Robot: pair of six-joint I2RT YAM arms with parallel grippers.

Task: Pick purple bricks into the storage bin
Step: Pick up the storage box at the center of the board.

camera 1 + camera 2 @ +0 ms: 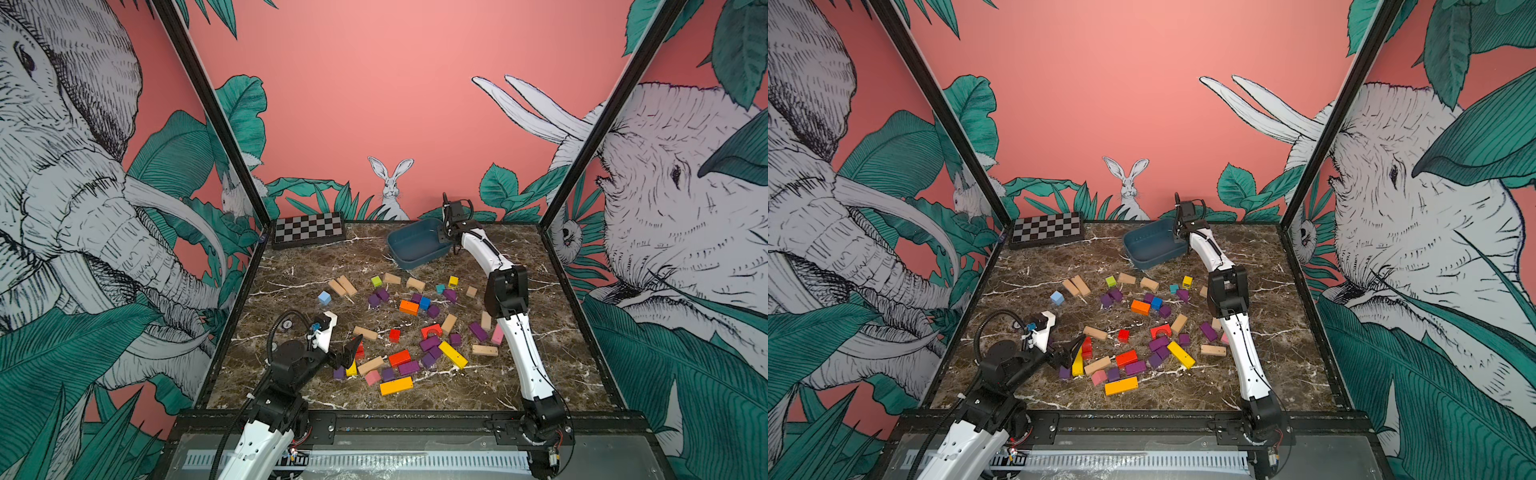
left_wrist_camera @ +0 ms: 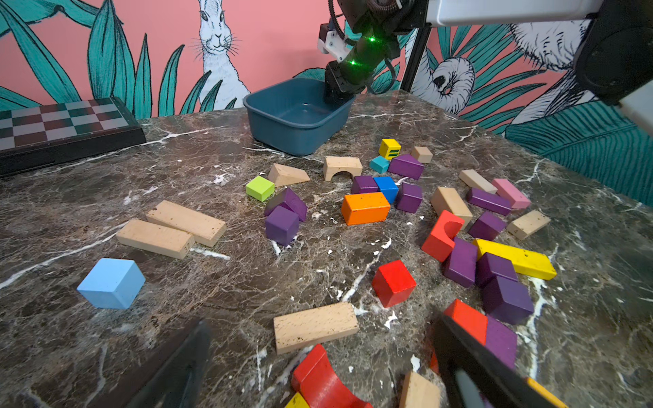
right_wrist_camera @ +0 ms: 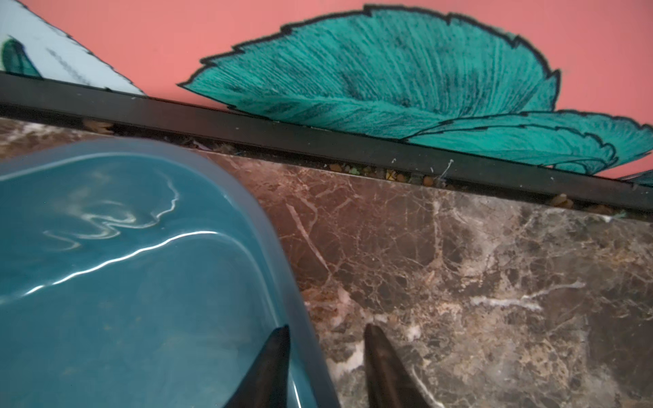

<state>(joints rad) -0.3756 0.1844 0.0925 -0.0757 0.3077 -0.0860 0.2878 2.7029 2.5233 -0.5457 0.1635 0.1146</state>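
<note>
Top views look down from the front; both close wrist views share the storage bin (image 2: 293,137).

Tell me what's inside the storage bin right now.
No blocks show inside: the storage bin has a bare visible floor. The right gripper straddles its wall, one finger inside, one outside. The floor patch under that finger is covered.
</note>
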